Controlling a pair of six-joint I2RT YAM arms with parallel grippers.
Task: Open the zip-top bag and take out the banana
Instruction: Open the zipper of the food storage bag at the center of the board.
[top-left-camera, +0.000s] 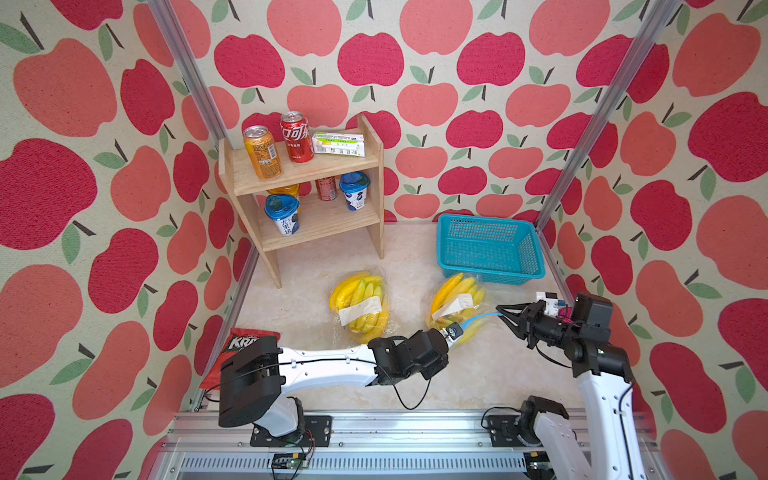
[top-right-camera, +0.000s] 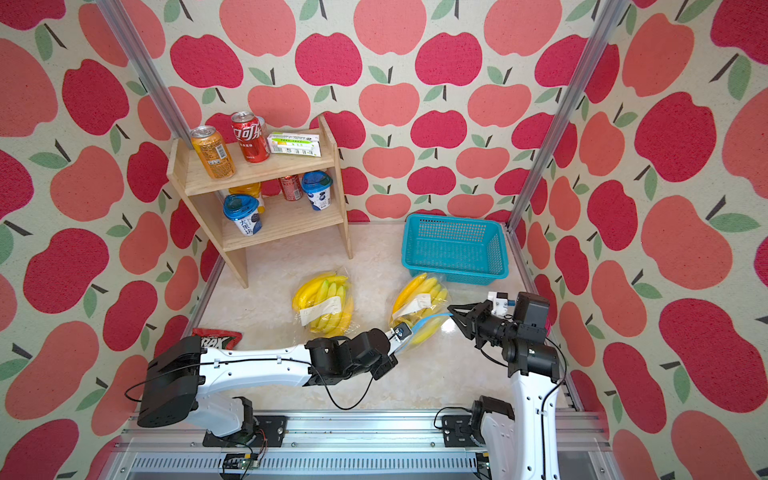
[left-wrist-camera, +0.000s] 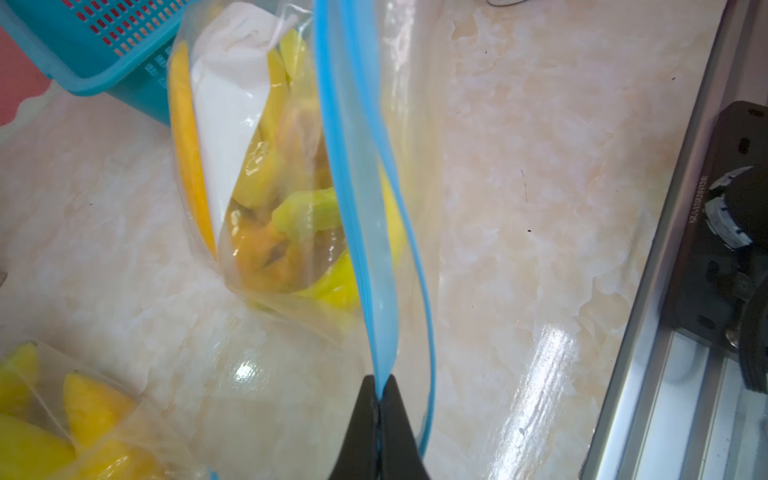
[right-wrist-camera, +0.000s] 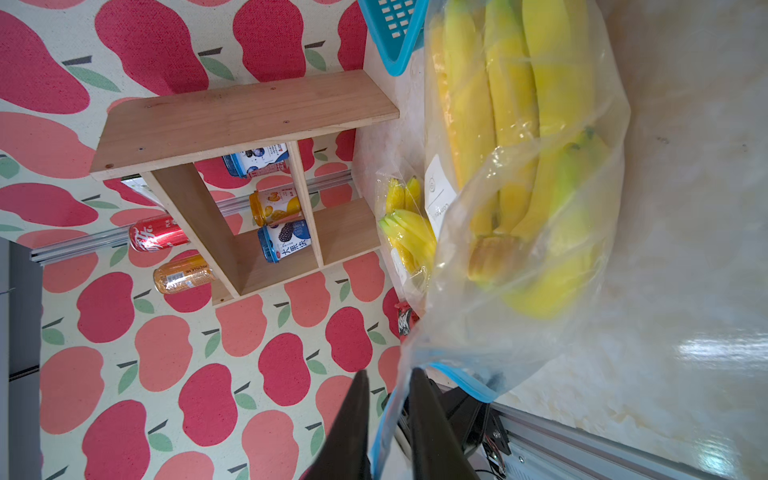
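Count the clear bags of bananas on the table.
2. The first bag lies mid-table before the wooden shelf; the second bag sits beside the blue basket, its zip strip pinched by the left fingers. None seems hidden.

— How does the left arm stand?
— It reaches low and forward, its left gripper (left-wrist-camera: 379, 388) pinched tight on the edge of the zip-top bag (left-wrist-camera: 359, 166).
— And the right gripper (right-wrist-camera: 387, 384)?
— Its jaws are parted, and it points toward the left one.

Top views overhead, facing down — wrist views close, sharing zip-top bag (left-wrist-camera: 361, 187) (right-wrist-camera: 540, 249)

Wooden shelf (top-left-camera: 324, 168) bears cans (top-left-camera: 296, 137); teal basket (top-left-camera: 490, 271) sits nearby.
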